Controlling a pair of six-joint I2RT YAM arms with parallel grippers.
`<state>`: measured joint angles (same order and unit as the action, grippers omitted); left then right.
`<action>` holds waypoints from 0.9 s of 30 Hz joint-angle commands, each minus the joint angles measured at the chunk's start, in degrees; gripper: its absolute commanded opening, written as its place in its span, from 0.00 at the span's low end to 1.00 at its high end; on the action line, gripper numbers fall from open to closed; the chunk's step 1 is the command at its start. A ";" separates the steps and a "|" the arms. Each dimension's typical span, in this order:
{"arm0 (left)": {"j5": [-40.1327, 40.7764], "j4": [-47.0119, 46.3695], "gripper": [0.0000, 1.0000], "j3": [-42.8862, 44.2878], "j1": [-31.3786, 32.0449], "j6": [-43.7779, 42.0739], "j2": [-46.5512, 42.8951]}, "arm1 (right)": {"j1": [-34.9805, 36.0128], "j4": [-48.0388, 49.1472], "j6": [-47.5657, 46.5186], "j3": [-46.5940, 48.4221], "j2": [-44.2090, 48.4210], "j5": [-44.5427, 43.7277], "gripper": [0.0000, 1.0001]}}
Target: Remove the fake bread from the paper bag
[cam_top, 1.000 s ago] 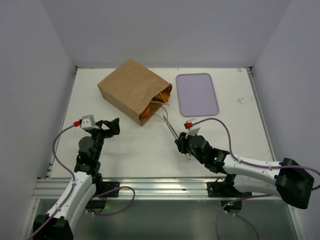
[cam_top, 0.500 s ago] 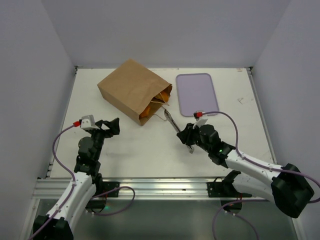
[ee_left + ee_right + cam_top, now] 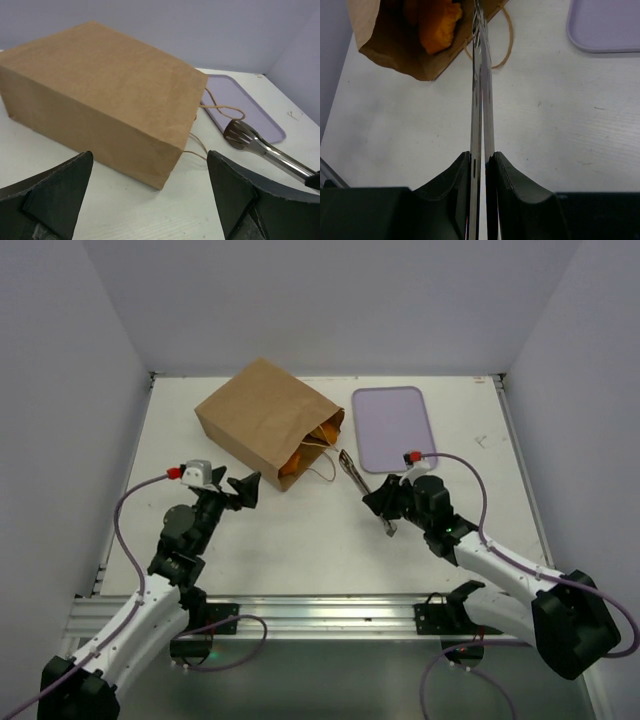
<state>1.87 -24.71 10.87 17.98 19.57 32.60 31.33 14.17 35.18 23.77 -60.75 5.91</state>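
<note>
"So where's the bread [image 3: 437,22] right now?"

"Inside the paper bag [image 3: 268,422], from what I can see. The bag lies on its side toward the back of the desk [image 3: 300,540], with its mouth turned toward the purple tray [image 3: 393,427]. There's orange showing just within the opening. None of it is out on the desk."

"And the arms?"

"The right fingers [image 3: 457,175] are clamped on a pair of metal tongs [image 3: 352,472], squeezing the two blades flat together. The tip of the tongs sits close by the bag's mouth, beside the cord handles [image 3: 512,37] that trail onto the desk. The left fingers [image 3: 55,195] are spread wide with nothing between them, near the bag's front side but not touching it."

"Which step would you say this is?"

"The approach, I'd judge. The tool is in hand and lined up, but no bread has been gripped yet."

"What's next, then?"

"I reckon the right arm has to ease its squeeze so the blades open. Then it can slide them in around a loaf, pinch and draw it out. The bag looks light and loose, so the left fingers probably ought to pin it down or hold the mouth open. Otherwise it may drag along with the tongs."
</note>
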 commanded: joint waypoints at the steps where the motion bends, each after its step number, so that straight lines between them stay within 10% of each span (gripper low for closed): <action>1: 8.39 1.93 1.00 5.90 7.83 -4.98 4.12 | -2.93 0.42 1.29 0.40 1.25 3.57 0.17; 14: 38.63 10.03 1.00 29.45 30.36 -25.97 31.37 | -8.04 -0.99 0.60 1.63 -0.42 8.68 0.17; 27: 32.59 11.35 1.00 40.36 31.15 -33.46 48.07 | -9.80 -4.86 -1.43 4.88 -0.60 10.70 0.17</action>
<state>35.83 -13.45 47.81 48.88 -9.93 79.26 22.04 9.78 34.94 25.96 -61.52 14.57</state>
